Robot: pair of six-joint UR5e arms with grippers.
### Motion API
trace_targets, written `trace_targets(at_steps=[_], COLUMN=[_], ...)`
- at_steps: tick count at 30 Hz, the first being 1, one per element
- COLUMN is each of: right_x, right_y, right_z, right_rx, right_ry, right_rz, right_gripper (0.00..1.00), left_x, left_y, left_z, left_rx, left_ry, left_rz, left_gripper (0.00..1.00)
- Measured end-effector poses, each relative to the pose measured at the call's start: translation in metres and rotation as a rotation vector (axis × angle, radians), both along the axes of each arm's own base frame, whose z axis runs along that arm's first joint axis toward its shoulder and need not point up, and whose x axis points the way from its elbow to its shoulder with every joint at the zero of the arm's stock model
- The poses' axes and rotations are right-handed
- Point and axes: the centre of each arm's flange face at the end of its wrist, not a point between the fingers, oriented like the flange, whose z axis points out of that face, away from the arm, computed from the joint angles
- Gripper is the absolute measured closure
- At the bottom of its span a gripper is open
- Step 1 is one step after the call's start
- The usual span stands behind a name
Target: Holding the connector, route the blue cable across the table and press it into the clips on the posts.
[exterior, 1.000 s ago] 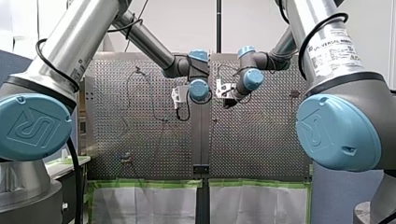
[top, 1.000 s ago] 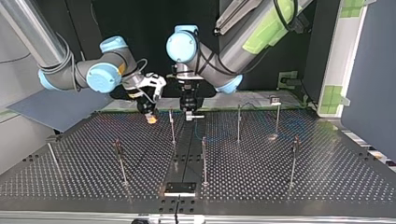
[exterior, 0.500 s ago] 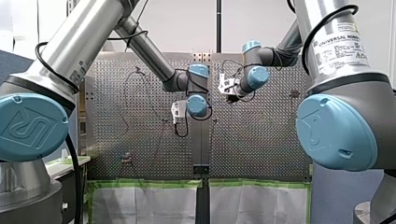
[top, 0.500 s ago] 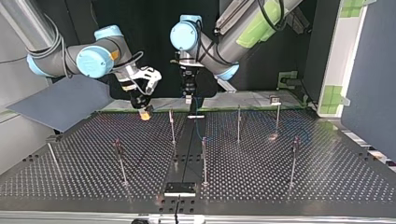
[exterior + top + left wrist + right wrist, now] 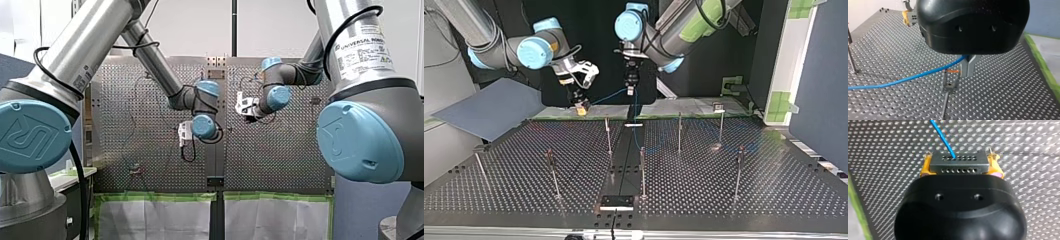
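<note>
Blue cable [image 5: 910,78] pinched in my left gripper [image 5: 968,72]; only the right wrist view shows my right gripper [image 5: 961,167] clamping a grey perforated connector [image 5: 958,164].

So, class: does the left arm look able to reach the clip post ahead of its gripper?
Probably yes: my left gripper, shut on the blue cable, hangs close above the clip post, and nothing stands between them.

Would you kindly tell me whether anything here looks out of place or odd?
Nothing looks damaged or spilled. The cable spans the air between my right pincer and my left pincer, the right shut on the connector and the left on the cable, and its remainder lies in loose curves on the table.
</note>
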Motion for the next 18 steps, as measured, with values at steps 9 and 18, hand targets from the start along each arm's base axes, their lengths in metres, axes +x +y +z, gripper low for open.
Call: trace_targets(at_steps=[9,18], right_x=[-0.007,-0.012], right_y=[-0.002,-0.026], right_z=[-0.043,-0.048], right_rx=[0.041,0.012], right_ry=[0.025,-0.008], right_rz=[-0.015,-0.035], right_gripper=[1.0,1.0], left_x=[0.004,0.025], left_y=[0.004,-0.013], left_z=[-0.008,-0.024], left_rx=[-0.017,-0.025], left_ry=[-0.005,0.017], left_rz=[-0.013,-0.056], left_gripper=[1.0,1.0])
